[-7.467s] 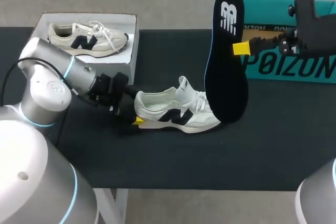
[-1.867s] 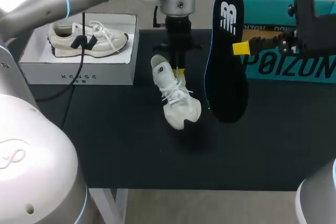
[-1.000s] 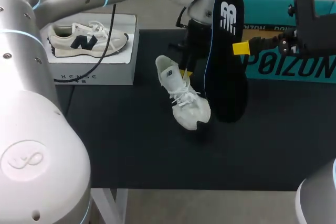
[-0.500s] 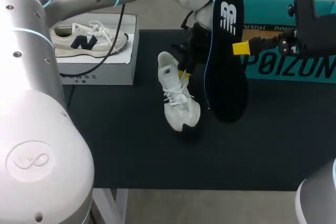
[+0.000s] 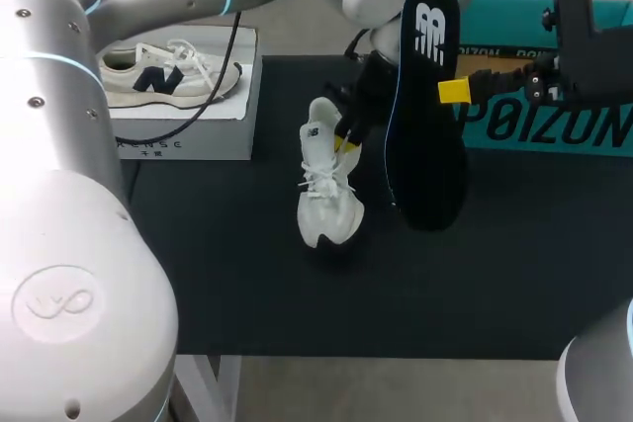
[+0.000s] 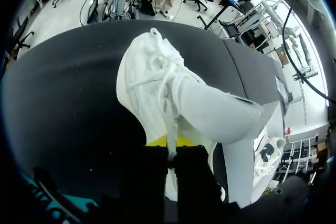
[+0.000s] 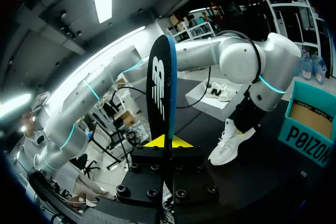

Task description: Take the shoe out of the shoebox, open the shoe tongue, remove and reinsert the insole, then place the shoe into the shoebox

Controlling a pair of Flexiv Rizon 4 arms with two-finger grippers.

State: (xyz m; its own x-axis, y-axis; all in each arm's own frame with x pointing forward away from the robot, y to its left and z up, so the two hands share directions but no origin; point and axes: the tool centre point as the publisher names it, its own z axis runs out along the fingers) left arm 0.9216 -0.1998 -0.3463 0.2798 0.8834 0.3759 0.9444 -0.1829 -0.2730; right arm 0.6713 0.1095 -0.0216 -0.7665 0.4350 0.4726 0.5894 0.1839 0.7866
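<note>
shoe (image 5: 324,197) just left of insole (image 5: 427,140)

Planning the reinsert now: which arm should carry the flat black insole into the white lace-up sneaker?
Right. The right gripper is shut on the flat black insole, upright beside the white lace-up sneaker, which the left gripper holds toe-down.

Two shoes (image 5: 324,195) (image 5: 158,71), one insole (image 5: 425,126), two boxes (image 5: 178,145) (image 5: 554,126)
</note>
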